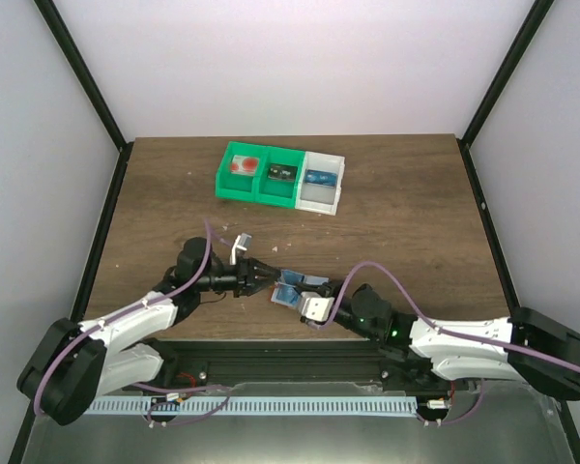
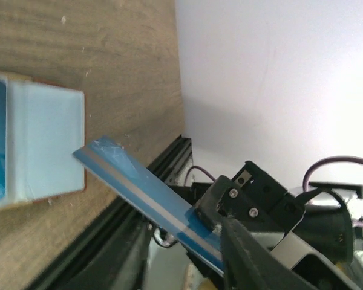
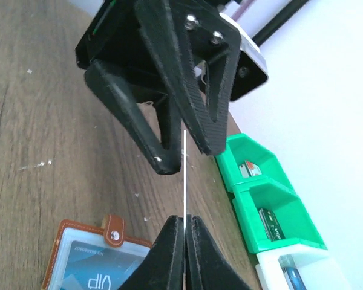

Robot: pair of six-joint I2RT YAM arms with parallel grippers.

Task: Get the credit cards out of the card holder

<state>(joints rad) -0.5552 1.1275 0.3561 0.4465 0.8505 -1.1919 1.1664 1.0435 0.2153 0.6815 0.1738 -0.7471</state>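
Note:
My right gripper is shut on one end of a bright blue credit card, seen edge-on and held above the table. In the left wrist view the card slants out of the right gripper over the table edge. My left gripper faces it with its jaws apart on either side of the card's far end. The card holder lies open on the wood below, with a blue and white card still in it. The holder also shows in the left wrist view. Both grippers meet over the holder.
A row of green and white bins stands at the back of the table, with small items inside; it also shows in the right wrist view. A black rail runs along the table's near edge.

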